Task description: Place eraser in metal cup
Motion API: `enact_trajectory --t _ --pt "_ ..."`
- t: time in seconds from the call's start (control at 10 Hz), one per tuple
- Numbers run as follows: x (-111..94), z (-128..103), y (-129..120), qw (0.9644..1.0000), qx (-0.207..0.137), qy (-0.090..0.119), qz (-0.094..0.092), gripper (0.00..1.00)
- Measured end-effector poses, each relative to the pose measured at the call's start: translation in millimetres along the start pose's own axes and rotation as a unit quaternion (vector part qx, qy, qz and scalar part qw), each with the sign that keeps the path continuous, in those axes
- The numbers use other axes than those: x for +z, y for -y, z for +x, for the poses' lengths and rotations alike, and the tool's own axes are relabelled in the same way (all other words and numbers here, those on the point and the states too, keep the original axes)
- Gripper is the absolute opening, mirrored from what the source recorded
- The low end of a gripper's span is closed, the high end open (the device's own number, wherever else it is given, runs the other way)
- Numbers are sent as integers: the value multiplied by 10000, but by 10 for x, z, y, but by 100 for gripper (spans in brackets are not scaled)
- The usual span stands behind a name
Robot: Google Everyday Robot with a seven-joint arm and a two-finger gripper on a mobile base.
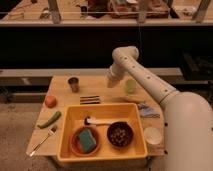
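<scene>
The eraser (90,99), a small dark flat block with pale stripes, lies on the wooden table (95,85) just behind the yellow tub. The metal cup (74,83) stands upright at the table's back left, a little behind and left of the eraser. My gripper (111,83) hangs at the end of the white arm over the back of the table. It is to the right of the metal cup and behind and right of the eraser, apart from both. I see nothing held in it.
A yellow tub (67,132) at the front holds an orange bowl with a teal sponge (86,140), a dark bowl (120,134) and a white brush (102,120). A pale green cup (130,86), white cup (152,135), orange fruit (50,101), green vegetable (49,119) and fork (42,141) stand around it.
</scene>
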Motion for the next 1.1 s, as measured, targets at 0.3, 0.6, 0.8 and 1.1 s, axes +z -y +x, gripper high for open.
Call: enact_trajectory --t 0.3,0.6,0.8,1.1 --pt "0 0 0 10000 0 0 0 20" --pt "0 0 -1 10000 0 0 0 20" --pt "0 0 0 10000 0 0 0 20" --pt "2 -4 9 10000 -59 -21 18 20"
